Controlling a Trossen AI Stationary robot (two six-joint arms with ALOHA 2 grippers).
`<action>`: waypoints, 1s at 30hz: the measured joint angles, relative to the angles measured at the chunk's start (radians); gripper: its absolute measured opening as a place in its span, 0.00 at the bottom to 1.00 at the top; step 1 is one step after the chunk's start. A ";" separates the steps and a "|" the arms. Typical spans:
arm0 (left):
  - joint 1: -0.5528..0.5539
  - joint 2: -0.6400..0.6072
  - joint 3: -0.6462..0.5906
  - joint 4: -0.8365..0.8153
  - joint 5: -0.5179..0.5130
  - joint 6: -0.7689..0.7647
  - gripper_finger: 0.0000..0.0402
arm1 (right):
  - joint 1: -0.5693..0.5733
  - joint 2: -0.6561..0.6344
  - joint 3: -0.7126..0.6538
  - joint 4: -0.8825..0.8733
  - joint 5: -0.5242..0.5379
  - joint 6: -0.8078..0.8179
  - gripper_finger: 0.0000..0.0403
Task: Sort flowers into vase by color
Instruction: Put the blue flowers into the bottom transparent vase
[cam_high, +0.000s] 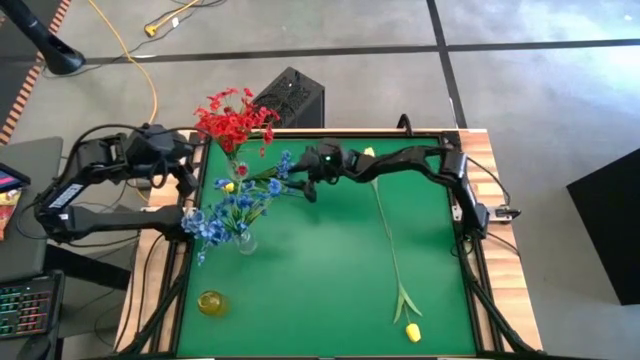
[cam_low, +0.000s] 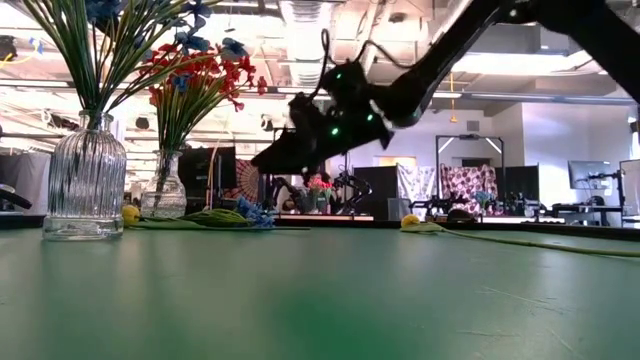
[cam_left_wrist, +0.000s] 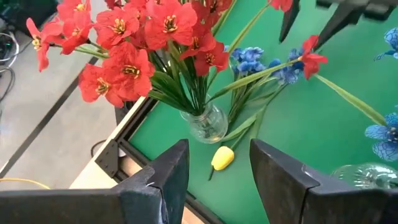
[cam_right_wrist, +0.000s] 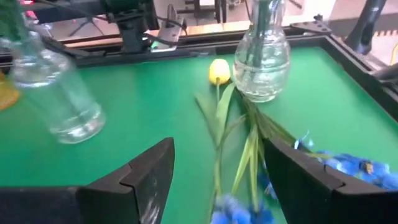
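Our right gripper (cam_high: 308, 188) hangs with its fingers spread and holding nothing, just above the loose stems lying beside the vase of red flowers (cam_high: 234, 120). Under it lie a spray of blue blossoms (cam_right_wrist: 348, 165) and a yellow tulip (cam_right_wrist: 218, 71) whose bud rests near that vase's glass base; a stray red blossom (cam_left_wrist: 310, 55) shows among them in the left wrist view. Further out stands the ribbed vase of blue flowers (cam_high: 232, 212), then a small yellow vase (cam_high: 211, 301) near the front corner, and two more yellow tulips: one with a long stem (cam_high: 389, 235) crossing the green mat (cam_high: 320, 290), one partly under the right arm (cam_high: 369, 153). Our left gripper (cam_left_wrist: 214, 180) waits beyond the table's left edge, its fingers also spread and empty. We judge these stems light and thin, with springy wire-like give, the blossoms soft and easily crushed; we would pinch the bare green stalk, midway, clear of leaves.
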 joint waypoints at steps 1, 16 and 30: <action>0.000 0.000 0.000 0.001 0.000 -0.001 0.39 | 0.000 0.021 0.015 0.016 0.000 -0.002 0.68; 0.000 0.002 0.000 -0.009 0.023 -0.028 0.39 | 0.019 0.302 0.479 -0.178 -0.002 -0.105 0.68; 0.000 0.002 0.000 -0.040 0.028 -0.102 0.39 | 0.032 0.405 0.659 -0.357 0.150 -0.132 0.68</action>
